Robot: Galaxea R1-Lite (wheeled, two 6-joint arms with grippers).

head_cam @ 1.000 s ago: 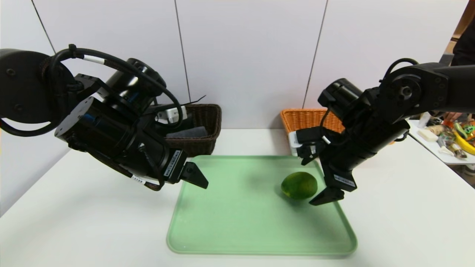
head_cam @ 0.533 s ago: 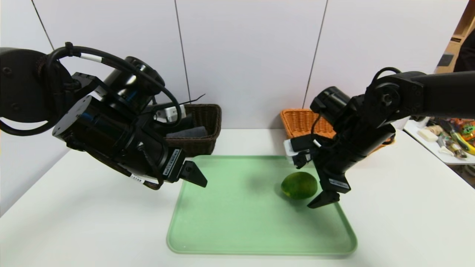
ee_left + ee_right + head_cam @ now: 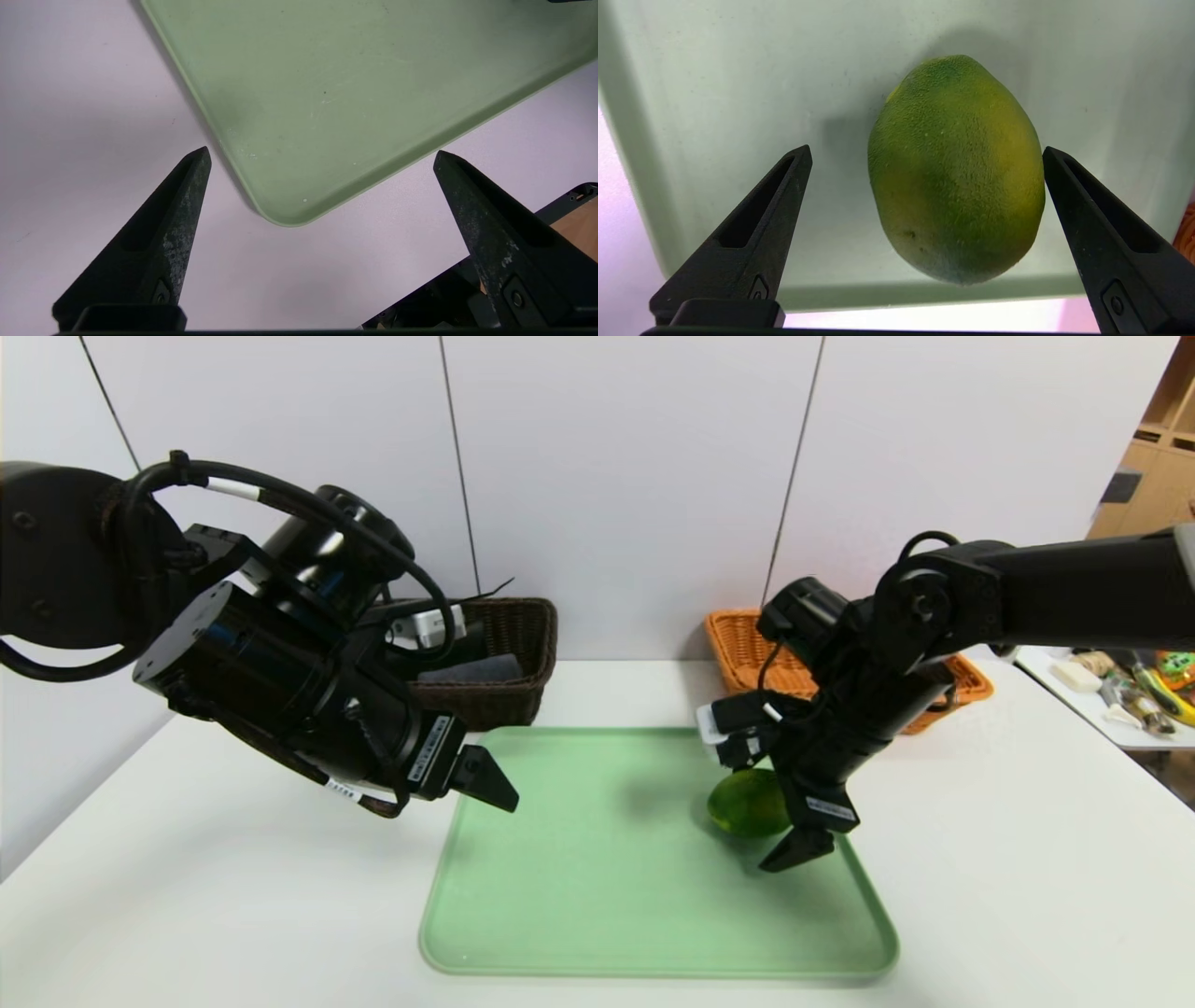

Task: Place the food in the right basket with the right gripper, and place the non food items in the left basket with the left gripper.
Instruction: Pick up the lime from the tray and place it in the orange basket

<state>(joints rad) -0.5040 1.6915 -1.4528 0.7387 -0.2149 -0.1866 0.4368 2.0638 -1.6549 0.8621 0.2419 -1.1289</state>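
The right gripper [image 3: 924, 154] has its jaws wide open, one finger on each side of the food [image 3: 955, 170]. The green fruit with a yellowish patch lies between them; one finger is very near its skin, the other stands a little apart, and no grip is made. In the head view the right gripper [image 3: 780, 821] points steeply down at the fruit [image 3: 747, 803], which rests on the green tray [image 3: 579, 915], in the tray's right half.

The left gripper [image 3: 322, 156] also has its jaws wide open and holds nothing. It hovers over the near left corner of the tray [image 3: 355, 84] and the white table [image 3: 84, 102]. In the head view the left gripper [image 3: 485, 779] hangs above the tray's left edge.

Behind the tray, the left basket [image 3: 509, 658], dark brown, stands at the back of the table [image 3: 187, 896] with a dark grey towel [image 3: 471, 669] inside it. The right basket [image 3: 747, 644], orange-tan, stands at the back right, partly hidden by the right arm.
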